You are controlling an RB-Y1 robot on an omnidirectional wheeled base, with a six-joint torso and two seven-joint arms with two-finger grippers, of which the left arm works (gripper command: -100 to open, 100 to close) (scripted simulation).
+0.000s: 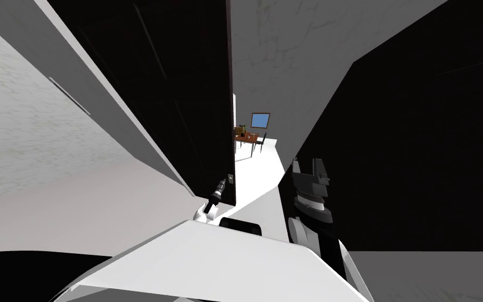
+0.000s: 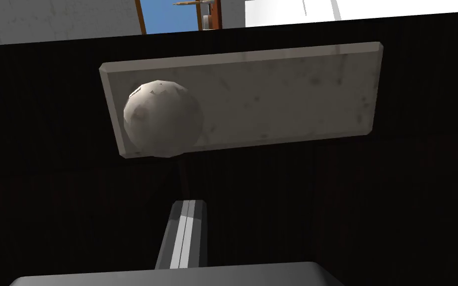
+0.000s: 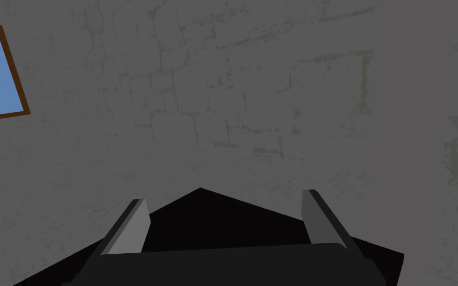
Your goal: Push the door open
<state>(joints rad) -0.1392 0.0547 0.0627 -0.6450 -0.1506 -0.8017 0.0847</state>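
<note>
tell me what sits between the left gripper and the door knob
Nothing: in the left wrist view only bare dark door lies between the shut left gripper and the knob.

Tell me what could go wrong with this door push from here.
1. The left gripper, fingers shut, presents a narrow tip to the dark door close to the knob; it could slip onto the knob or its plate.
2. The gap looks narrow, and the open right gripper is held up beside it, so it might catch if I follow through.
</note>
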